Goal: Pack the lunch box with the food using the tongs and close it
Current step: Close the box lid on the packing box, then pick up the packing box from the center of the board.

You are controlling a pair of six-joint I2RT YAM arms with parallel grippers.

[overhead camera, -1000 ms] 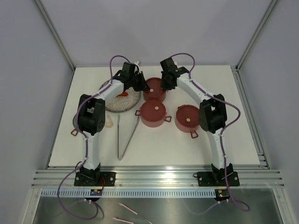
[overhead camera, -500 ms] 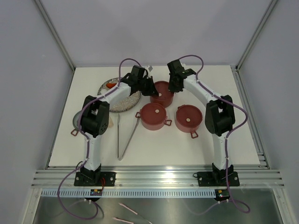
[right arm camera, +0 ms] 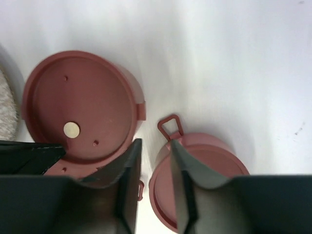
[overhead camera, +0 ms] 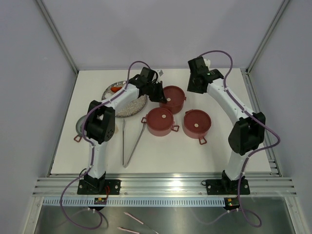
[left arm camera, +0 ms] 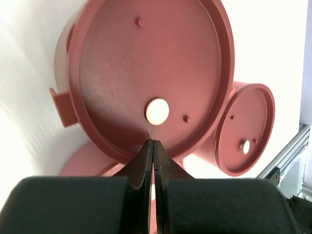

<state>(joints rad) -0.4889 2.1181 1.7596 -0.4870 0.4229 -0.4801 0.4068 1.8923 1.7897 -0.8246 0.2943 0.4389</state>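
My left gripper (left arm camera: 153,142) is pressed together, holding nothing. Its tips sit at the rim of the lidded lunch box tier (overhead camera: 173,98) nearest the bench's (overhead camera: 219,151) far edge; my right gripper (right arm camera: 155,144) hangs above, fingers partly apart, empty; the tongs (overhead camera: 125,160) lie left of centre, towards the near edge; food (overhead camera: 115,89) rests on the plate (overhead camera: 131,109).

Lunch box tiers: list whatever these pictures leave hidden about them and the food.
- Insides: top view, lids cover the far tier, middle tier and right tier.
- Round piece far left: top view, left arm hides most.
- Plate food: top view, left arm covers it; one orange piece shows.
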